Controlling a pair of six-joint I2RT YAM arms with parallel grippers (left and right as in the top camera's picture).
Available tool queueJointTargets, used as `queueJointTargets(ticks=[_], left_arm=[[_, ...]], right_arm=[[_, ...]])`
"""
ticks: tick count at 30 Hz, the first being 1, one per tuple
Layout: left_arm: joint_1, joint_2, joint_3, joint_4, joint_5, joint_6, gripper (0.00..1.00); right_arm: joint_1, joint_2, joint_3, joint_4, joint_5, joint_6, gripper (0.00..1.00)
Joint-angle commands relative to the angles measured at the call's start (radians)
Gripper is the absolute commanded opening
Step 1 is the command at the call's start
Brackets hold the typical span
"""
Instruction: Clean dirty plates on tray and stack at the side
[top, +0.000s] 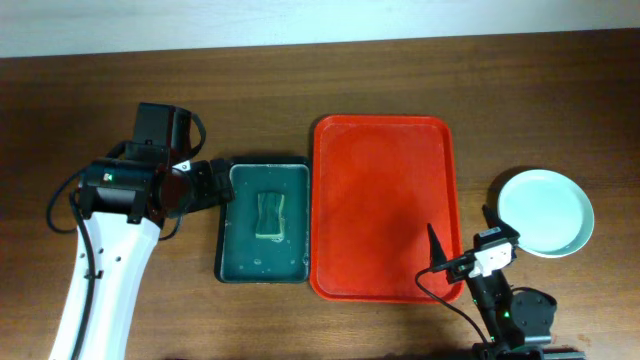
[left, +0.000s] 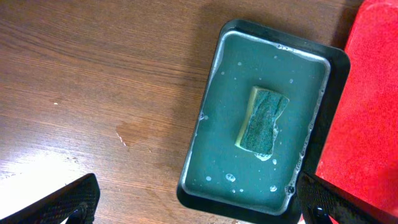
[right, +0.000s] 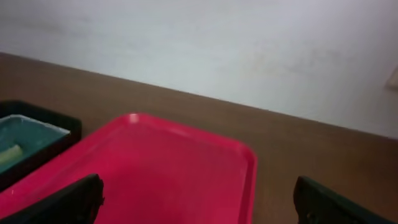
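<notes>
Resting at the frame's right, pale blue plate sits apart from red tray; left gripper spread; right gripper spread.

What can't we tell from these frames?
Plate: overhead shows its top only; anything under it is hidden.
Sponge: right wrist, blurred sliver cut off by left edge.
Left gripper: overhead, dark fingers blur into green tray rim.
</notes>
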Motion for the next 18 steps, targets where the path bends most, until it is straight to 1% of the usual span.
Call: queueJointTargets(ticks=[1, 9, 11, 12, 15, 16, 18], left_arm=[[0.005, -0.005, 0.011, -0.001, -0.005, 0.000, 0.99], [0.003, -0.011, 0.009, -0.001, -0.005, 0.000, 0.99], [-0.003, -0.071, -0.003, 0.004, -0.018, 0.001, 0.99], [-0.003, -0.115, -0.016, 0.031, -0.068, 0.000, 0.99], [-0.003, -0.335, -0.166, 0.276, -0.073, 0.010, 0.99], [-0.002, -0.415, -0.243, 0.376, -0.051, 0.054, 0.99], [0.004, -0.616, -0.456, 0.607, 0.029, 0.160, 0.99]], right_arm=[[0.005, -0.005, -0.005, -0.010, 0.005, 0.001, 0.98], [0.005, -0.005, -0.005, -0.010, 0.005, 0.001, 0.98], [0.005, -0.005, -0.005, -0.010, 0.005, 0.001, 0.98], [0.005, -0.005, -0.005, -0.010, 0.005, 0.001, 0.98], [0.005, -0.005, -0.005, -0.010, 0.005, 0.001, 0.98], [0.005, -0.005, -0.005, -0.010, 0.005, 0.001, 0.98], [0.005, -0.005, -0.005, -0.010, 0.005, 0.001, 0.98]])
